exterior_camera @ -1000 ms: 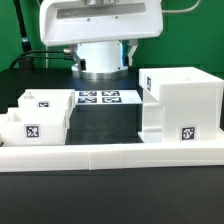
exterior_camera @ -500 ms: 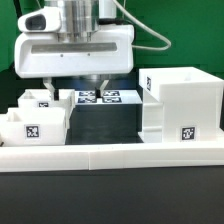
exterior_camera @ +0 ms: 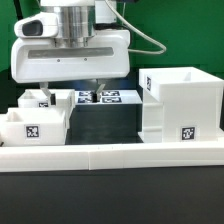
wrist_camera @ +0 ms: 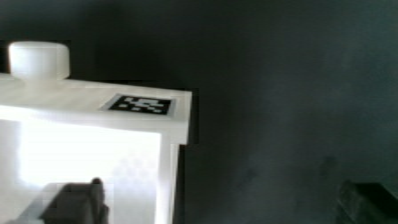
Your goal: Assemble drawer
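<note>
Fingers [wrist_camera: 75, 200] stand wide apart in the wrist view, dark tips at either side with nothing held between them. One tip hangs over a white tray [wrist_camera: 89, 140], the other over the bare black table [wrist_camera: 285, 120]. Only that view shows the tray's round knob [wrist_camera: 39, 58] and a square tag [wrist_camera: 143, 104] near its straight edge, beyond which the table lies open. Which tray it is cannot be told there.

The exterior view gives the wider layout. Nearest the camera runs the long white border rail [exterior_camera: 110, 156]. Behind it, on that view's left, sits the front tray [exterior_camera: 35, 125], with the rear tray [exterior_camera: 48, 101] just behind. On that view's right stands the drawer's tall housing [exterior_camera: 180, 100], open at the top. A dark free lane lies between trays and housing. Farther back lies the marker board [exterior_camera: 108, 98]. The gripper [exterior_camera: 72, 95] hangs by the rear tray's inner edge, well apart from the housing.
</note>
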Controlling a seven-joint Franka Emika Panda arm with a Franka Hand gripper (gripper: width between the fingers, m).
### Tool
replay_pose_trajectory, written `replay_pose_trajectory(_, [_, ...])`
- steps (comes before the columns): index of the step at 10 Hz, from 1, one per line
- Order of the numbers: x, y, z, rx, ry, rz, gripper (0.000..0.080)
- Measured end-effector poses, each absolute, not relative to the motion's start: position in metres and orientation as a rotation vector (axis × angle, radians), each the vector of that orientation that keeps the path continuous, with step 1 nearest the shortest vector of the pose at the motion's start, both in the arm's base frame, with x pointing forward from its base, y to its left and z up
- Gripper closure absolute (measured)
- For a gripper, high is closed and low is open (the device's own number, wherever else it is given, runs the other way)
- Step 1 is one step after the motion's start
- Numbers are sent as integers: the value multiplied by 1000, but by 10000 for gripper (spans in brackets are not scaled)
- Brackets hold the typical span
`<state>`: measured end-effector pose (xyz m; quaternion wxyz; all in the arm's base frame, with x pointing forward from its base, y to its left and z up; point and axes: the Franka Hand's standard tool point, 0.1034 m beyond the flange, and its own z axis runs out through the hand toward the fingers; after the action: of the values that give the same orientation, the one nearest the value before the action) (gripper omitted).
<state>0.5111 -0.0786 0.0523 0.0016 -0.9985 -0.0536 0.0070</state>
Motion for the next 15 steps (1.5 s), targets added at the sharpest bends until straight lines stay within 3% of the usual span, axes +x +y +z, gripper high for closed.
replay_pose_trajectory(8, [506, -93, 10, -3153, -180, 59, 151])
replay_pose_trajectory(12, [508, -88, 7, -3162, -202, 27, 151])
replay_pose_trajectory(14, [508, -88, 7, -3162, -201, 27, 382])
replay_pose_trajectory(15, [508, -88, 7, -3162, -202, 27, 382])
